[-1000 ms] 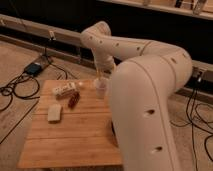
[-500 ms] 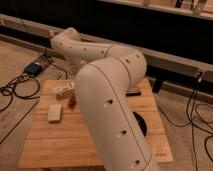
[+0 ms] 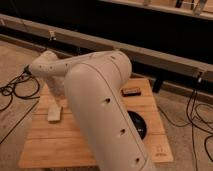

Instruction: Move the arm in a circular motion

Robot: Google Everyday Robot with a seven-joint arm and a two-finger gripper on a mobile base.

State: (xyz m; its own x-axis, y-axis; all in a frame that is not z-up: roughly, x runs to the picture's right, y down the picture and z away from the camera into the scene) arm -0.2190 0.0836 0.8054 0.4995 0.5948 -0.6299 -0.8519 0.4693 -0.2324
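Note:
The arm (image 3: 100,107) is cream-white, made of thick smooth tubes with rows of small dark holes. Its big near segment fills the middle of the camera view and runs down to the lower right. A thinner segment reaches left to a rounded joint (image 3: 42,67) over the left back part of the wooden table (image 3: 65,147), then bends down behind the arm. My gripper is hidden behind the arm, somewhere over the table's left half.
A white flat block (image 3: 54,114) lies on the table's left side. A small dark object (image 3: 131,92) lies at the back right, and a black round disc (image 3: 139,126) sits right of the arm. Cables lie on the floor at left (image 3: 15,90) and right (image 3: 200,117). A long rail (image 3: 165,57) runs behind.
The arm has swung left across the table, its elbow joint going from the middle to the left side. It now covers the items that showed near the table's back left.

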